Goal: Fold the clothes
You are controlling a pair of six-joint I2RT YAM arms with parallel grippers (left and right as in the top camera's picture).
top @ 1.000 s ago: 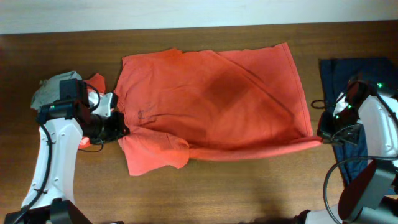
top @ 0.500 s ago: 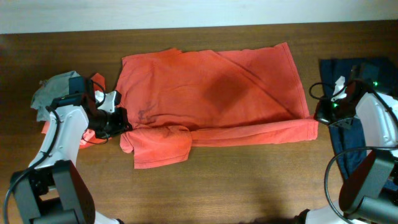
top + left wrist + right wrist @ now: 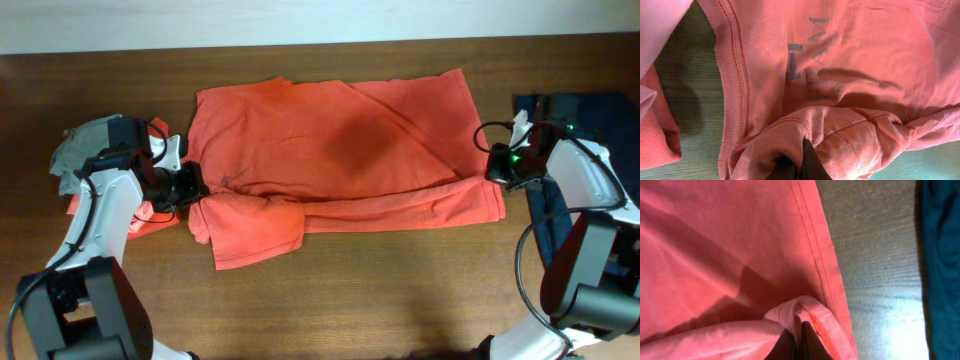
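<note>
The left gripper [image 3: 801, 164] pinches a bunched fold of the T-shirt [image 3: 340, 140]. The right gripper [image 3: 799, 340] clamps its hem, with a navy garment [image 3: 942, 255] just beside it.

table [image 3: 330, 300]: dark brown wood | wall [image 3: 300, 20]: white strip, top

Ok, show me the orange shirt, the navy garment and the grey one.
orange shirt [image 3: 340, 150]: overhead view, middle of its flat upper part.
navy garment [image 3: 942, 255]: right wrist view, the strip at the picture's right edge.
grey garment [image 3: 78, 148]: overhead view, its bunched middle.
</note>
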